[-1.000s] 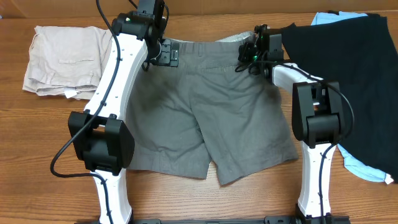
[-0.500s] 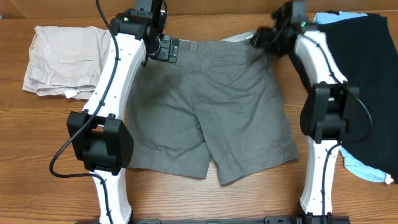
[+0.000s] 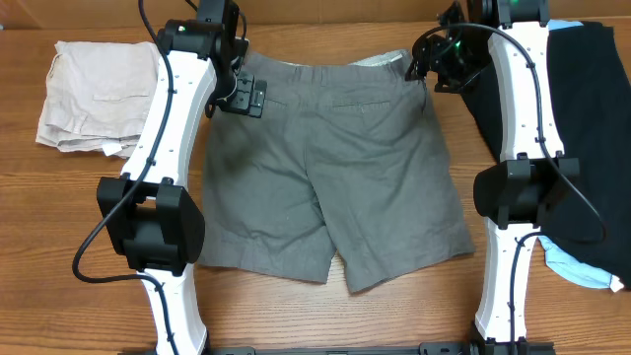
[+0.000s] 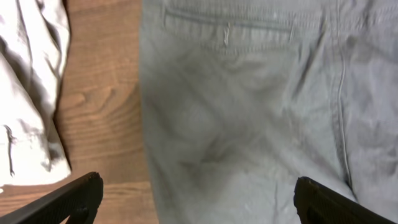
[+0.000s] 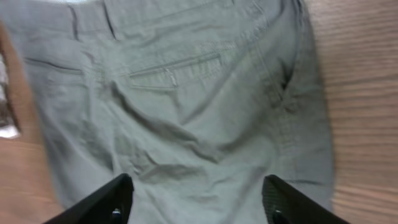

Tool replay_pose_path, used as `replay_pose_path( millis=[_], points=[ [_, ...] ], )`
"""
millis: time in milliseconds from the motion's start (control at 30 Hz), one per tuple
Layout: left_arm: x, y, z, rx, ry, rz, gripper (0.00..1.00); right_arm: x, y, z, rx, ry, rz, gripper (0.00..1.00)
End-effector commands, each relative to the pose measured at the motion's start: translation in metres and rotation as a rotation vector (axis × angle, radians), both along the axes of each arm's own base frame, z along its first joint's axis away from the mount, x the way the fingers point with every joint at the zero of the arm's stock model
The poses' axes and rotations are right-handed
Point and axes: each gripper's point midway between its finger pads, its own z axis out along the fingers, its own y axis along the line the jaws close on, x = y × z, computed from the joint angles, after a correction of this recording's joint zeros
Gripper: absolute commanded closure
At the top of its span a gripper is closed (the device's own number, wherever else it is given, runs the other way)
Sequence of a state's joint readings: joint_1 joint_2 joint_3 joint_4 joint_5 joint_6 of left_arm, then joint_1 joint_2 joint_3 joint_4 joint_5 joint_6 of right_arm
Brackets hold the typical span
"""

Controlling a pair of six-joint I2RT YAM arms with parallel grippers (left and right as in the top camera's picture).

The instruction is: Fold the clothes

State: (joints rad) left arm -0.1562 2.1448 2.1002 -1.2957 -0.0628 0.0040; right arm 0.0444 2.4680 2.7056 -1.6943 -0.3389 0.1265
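So the wooden table (image 3: 59, 247) is partly covered by the grey shorts (image 3: 335, 168). They're spread flat in the middle, back pockets up, waistband at the far edge and legs pointing at the near edge. No fold in them anywhere that I can see, so I'd say the folding itself hasn't started, just the laying out. The whole fold is left to do.

A black garment (image 3: 582, 128) is heaped along the right edge and the beige shorts (image 3: 99, 94) sit by the far left corner, both clear of the job.

The left gripper (image 4: 196, 186) hangs over the waistband's left end, fingers spread wide, holding nothing. The right gripper (image 5: 198, 186) is over the right end, also spread and empty, with only fabric below it.
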Motion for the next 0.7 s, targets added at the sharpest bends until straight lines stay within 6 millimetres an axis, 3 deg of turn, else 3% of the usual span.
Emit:
replay_pose_path(
  millis=[0,333,667],
  points=[
    [-0.005,-0.002,0.008,-0.008,-0.004,-0.022,0.00,0.000,-0.004,-0.002,-0.084,-0.010,0.003,0.31],
    [-0.003,-0.008,0.009,-0.041,-0.010,-0.022,0.00,-0.018,-0.028,-0.067,-0.250,0.155,-0.022,0.26],
    [0.003,-0.008,0.010,-0.043,-0.036,-0.022,0.00,-0.019,-0.030,-0.128,-0.263,0.192,-0.018,0.28]
  ],
)
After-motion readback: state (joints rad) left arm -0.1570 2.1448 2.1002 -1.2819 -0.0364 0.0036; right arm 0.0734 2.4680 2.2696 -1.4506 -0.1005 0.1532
